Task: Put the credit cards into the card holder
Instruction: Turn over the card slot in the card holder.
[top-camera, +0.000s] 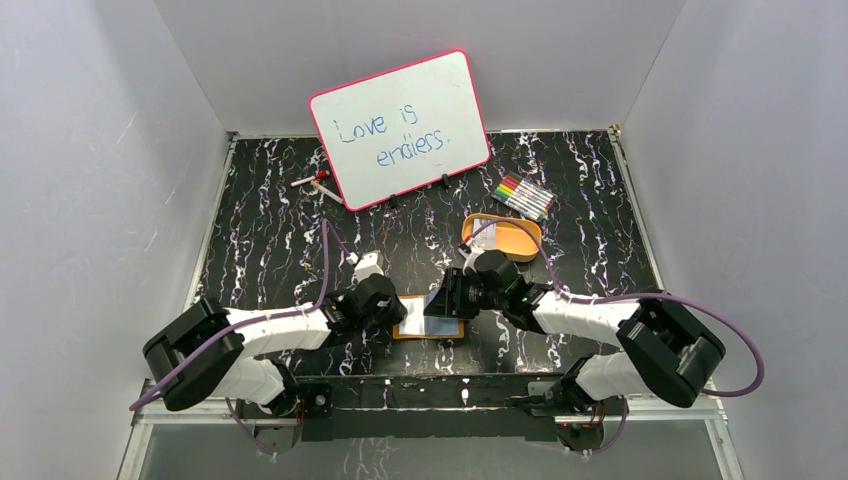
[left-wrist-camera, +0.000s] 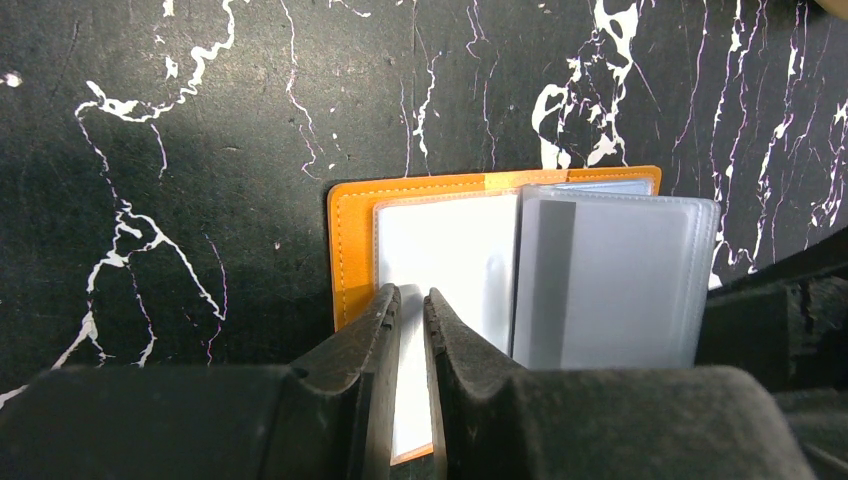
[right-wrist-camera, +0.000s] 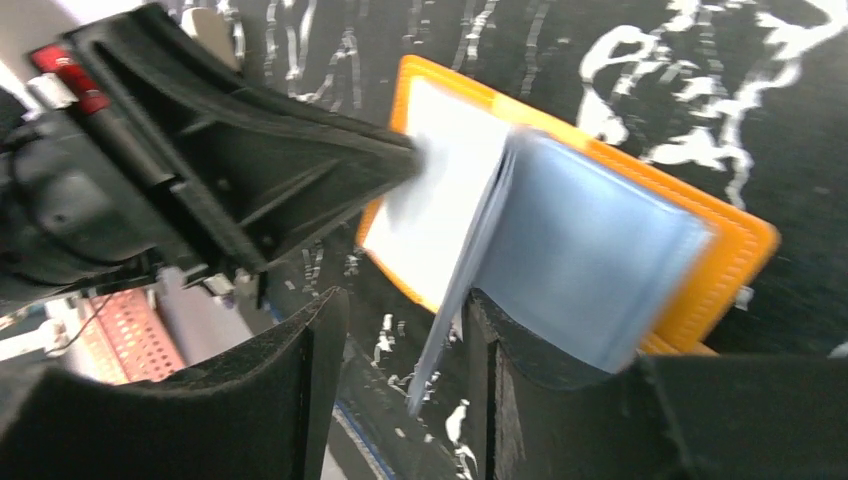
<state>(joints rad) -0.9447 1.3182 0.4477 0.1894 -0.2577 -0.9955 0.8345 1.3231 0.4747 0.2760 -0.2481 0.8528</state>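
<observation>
The left fingers (left-wrist-camera: 365, 345) are nearly shut on the card holder (left-wrist-camera: 350, 240), pressing down its white left page. The right fingers (right-wrist-camera: 315, 370) stand released, a raised clear sleeve (right-wrist-camera: 445, 330) hanging between them. The holder lies open on the desk (left-wrist-camera: 200, 150), between the two arms, close to their bases.

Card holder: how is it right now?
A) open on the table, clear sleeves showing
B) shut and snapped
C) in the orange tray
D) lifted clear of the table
A: the card holder lies open on the table, its orange cover down and its clear sleeves showing.
</observation>
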